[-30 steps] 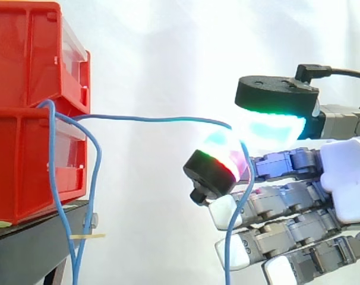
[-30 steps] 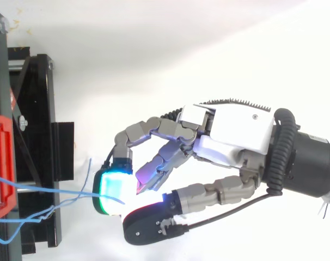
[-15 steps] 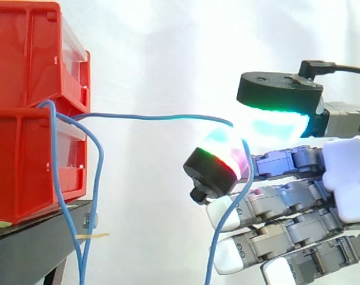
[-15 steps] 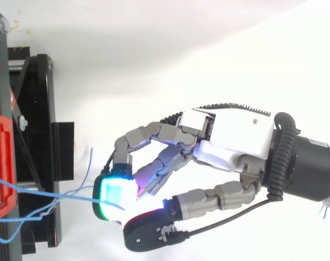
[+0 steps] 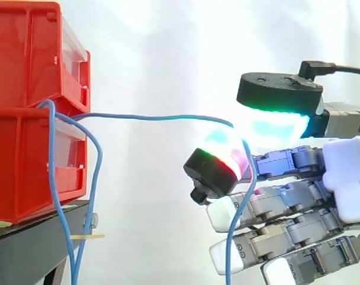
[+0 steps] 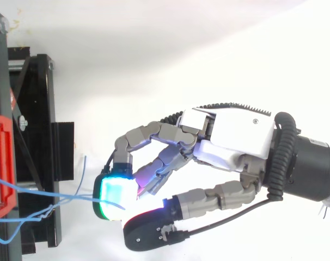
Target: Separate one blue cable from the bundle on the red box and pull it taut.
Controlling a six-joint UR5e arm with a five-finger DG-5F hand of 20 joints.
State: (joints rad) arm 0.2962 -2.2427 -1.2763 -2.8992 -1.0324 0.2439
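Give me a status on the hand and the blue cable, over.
Hand pinched on blue cable between glowing pads. Cable spans nearly level from red box to hand, tail hanging. Other strands droop beside box.

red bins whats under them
A black stand carries the red bins; blue cables hang from them past its front edge, and one cable runs across to the hand, pinched in its fingers. The stand's top beneath the bins is covered.
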